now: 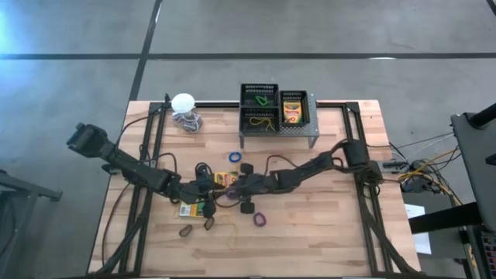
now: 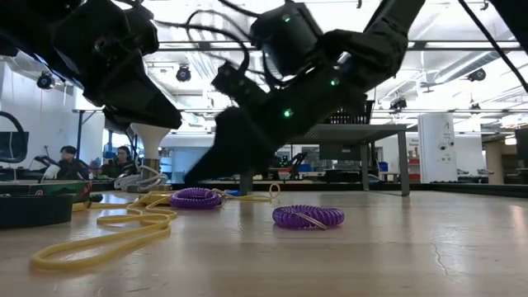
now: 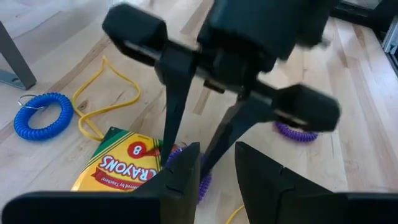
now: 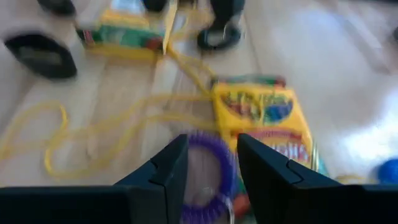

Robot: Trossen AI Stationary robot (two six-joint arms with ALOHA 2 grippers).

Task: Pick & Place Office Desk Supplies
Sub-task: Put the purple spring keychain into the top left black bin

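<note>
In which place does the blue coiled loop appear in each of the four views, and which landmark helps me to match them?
High view: blue coiled loop at table centre, before the stand.
Low view: cannot tell it apart.
Left wrist view: near the left edge.
Right wrist view: probably the blurred blue spot at the right edge.
Landmark: the crayon box beside it.

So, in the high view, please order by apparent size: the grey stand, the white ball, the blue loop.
1. Grey stand, clearly largest.
2. White ball.
3. Blue loop, smallest.
</note>
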